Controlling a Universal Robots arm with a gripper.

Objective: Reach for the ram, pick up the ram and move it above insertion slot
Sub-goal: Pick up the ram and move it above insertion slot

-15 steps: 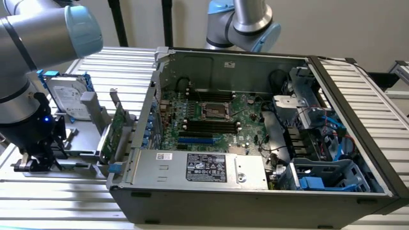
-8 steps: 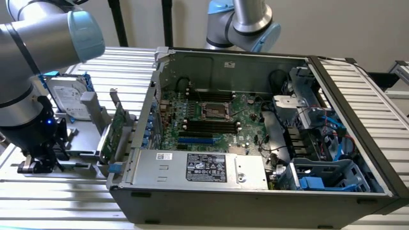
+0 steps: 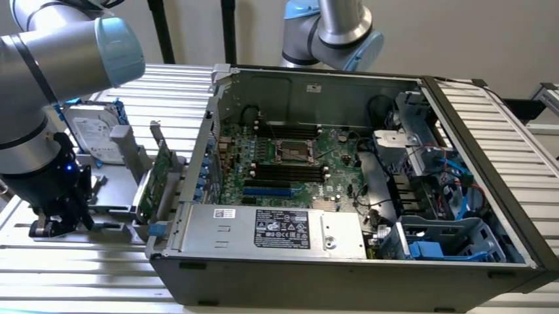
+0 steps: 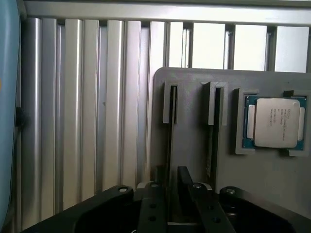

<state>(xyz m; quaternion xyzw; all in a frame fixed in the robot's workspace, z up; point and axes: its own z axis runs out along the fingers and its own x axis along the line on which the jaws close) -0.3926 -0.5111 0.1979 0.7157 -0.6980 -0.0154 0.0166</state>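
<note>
The ram (image 4: 170, 141) stands on edge in a slot of the grey holder (image 4: 194, 97), showing as a thin dark strip. My gripper (image 4: 172, 187) is lowered over its near end, a black finger on each side, the jaws narrowly open with a small gap still showing. A second like stick (image 4: 210, 145) stands in the neighbouring slot. In the exterior view my gripper (image 3: 57, 222) hangs low over the holder at that view's left, beside the open computer case. The insertion slot (image 3: 288, 173) is one of several parallel black sockets on the motherboard, far from the gripper.
A processor chip (image 4: 274, 121) lies in a recess of the holder. A hard drive with blue rails (image 3: 91, 134) and a green card with a bracket (image 3: 162, 176) stand between the gripper and the case wall (image 3: 205, 150). A second arm's base (image 3: 332, 33) rises behind the case.
</note>
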